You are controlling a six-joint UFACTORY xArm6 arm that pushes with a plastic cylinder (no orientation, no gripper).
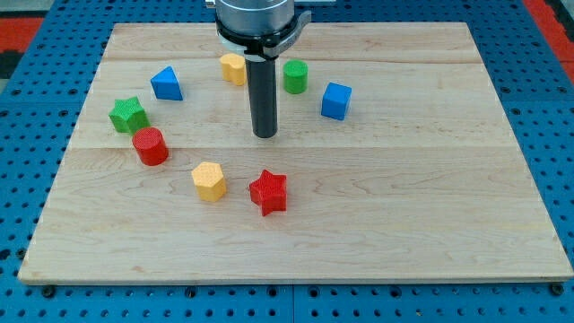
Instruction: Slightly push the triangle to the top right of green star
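my tip (265, 135) rests on bare wood near the middle of the ring of blocks, touching none of them; there are no fingers on this arm, only the straight dark rod, so nothing is held. the blue triangle (167, 84) sits toward the view's upper left of the wooden worktop (430, 206), well apart from my tip and off to its left. the green star (128, 115) lies just below and to the left of that triangle, near it but with a small gap showing. a red cylinder (151, 146) stands just beside the green star, below and slightly right of it. a yellow block (233, 68) with rounded sides sits just left of the rod's upper part, and a green cylinder (295, 76) sits just right of it. a blue cube (335, 100) lies further to the view's right. below my tip, a yellow hexagon (209, 180) and a red star (268, 192) sit side by side, apart from each other.
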